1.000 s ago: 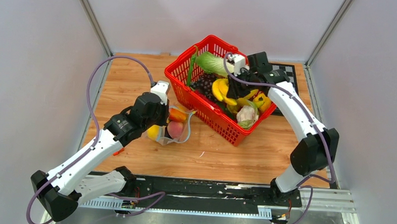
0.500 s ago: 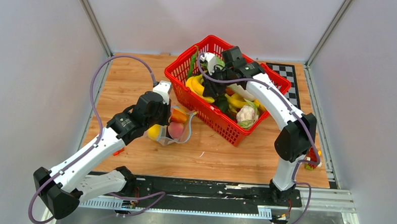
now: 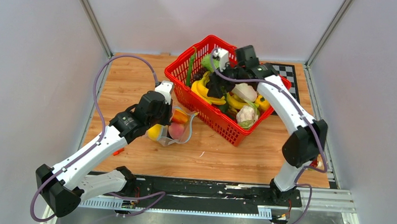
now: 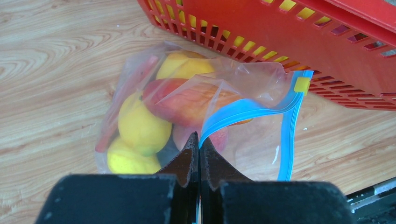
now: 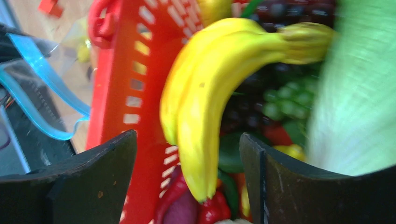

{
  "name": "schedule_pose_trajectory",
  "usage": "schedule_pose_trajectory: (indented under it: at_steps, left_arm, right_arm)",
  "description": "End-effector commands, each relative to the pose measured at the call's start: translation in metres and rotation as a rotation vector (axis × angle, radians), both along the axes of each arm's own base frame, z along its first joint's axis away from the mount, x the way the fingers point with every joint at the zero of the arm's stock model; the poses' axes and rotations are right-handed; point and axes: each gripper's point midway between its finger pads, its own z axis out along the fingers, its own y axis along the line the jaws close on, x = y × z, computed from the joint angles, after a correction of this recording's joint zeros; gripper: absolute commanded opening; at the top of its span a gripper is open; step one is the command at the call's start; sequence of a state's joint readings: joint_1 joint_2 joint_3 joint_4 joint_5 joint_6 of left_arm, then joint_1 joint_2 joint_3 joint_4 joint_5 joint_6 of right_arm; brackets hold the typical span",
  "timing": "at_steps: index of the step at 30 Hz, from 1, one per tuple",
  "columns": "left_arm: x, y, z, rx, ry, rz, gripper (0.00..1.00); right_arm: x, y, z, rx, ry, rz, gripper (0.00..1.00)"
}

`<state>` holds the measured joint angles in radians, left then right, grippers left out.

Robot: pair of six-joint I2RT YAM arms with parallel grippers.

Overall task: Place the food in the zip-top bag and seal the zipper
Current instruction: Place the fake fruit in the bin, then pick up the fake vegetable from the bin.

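The zip-top bag (image 4: 261, 93) stands on the wooden table against the red basket's near-left wall. Its mouth is open upward. Inside it I see yellow round fruits (image 4: 140, 126) and a pinkish peach (image 4: 187, 100). My left gripper (image 4: 199, 140) is shut on the bag's teal zipper (image 4: 243, 109), which it pinches at the near edge; it shows from above as the left gripper (image 3: 167, 110) over the bag (image 3: 180, 127). My right gripper (image 5: 188, 137) hangs open over the basket's left part. A yellow banana bunch (image 5: 210, 93) lies between and beyond its fingers, apart from both. From above, the banana (image 3: 205, 92) lies inside the basket.
The red basket (image 3: 226, 129) holds a green cabbage (image 3: 209, 62), a white cauliflower (image 3: 247, 114), dark grapes, red peppers and other produce. A checkerboard mat (image 3: 289, 73) lies behind it. A small red piece (image 3: 118, 151) lies by the left arm.
My right gripper carried the banana from the basket's middle toward its left side, then opened. The left gripper and bag stayed put.
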<state>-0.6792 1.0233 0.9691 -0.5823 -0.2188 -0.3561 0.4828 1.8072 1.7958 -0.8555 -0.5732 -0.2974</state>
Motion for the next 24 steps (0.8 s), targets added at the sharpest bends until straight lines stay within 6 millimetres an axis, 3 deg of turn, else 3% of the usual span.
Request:
schedule_pose_trajectory:
  at_steps: [1,3,5,11,13,18,21,24]
  left_arm:
    - [0.006,-0.002,0.017,-0.022,-0.046,0.006,0.0]
    - [0.006,-0.002,0.017,-0.026,-0.046,0.005,0.0]
    - [0.006,-0.002,0.017,-0.027,-0.046,0.006,0.0]
    - [0.005,-0.003,0.017,-0.028,-0.044,0.002,0.0]
    - [0.005,-0.003,0.017,-0.03,-0.044,0.0,0.0]
    - [0.005,-0.003,0.018,-0.032,-0.045,0.0,0.0]
    - [0.004,-0.001,0.017,-0.027,-0.043,0.002,0.0]
    - [0.004,0.0,0.016,-0.018,-0.044,0.008,0.0]
  right_arm:
    - [0.041,-0.048,0.071,0.13,-0.226,-0.263,0.83]
    - [0.062,-0.074,0.057,0.063,-0.229,-0.376,0.84]
    - [0.072,-0.085,0.034,-0.008,-0.202,-0.373,0.84]
    - [0.088,-0.093,-0.03,-0.186,-0.137,-0.291,0.91]
    - [0.092,-0.089,-0.04,-0.21,-0.114,-0.258,0.91]
    - [0.128,-0.109,-0.071,-0.34,-0.158,-0.378,0.92]
    - [0.134,-0.11,-0.065,-0.335,-0.168,-0.417,0.81]
    - [0.135,-0.109,-0.043,-0.275,-0.219,-0.456,0.51]
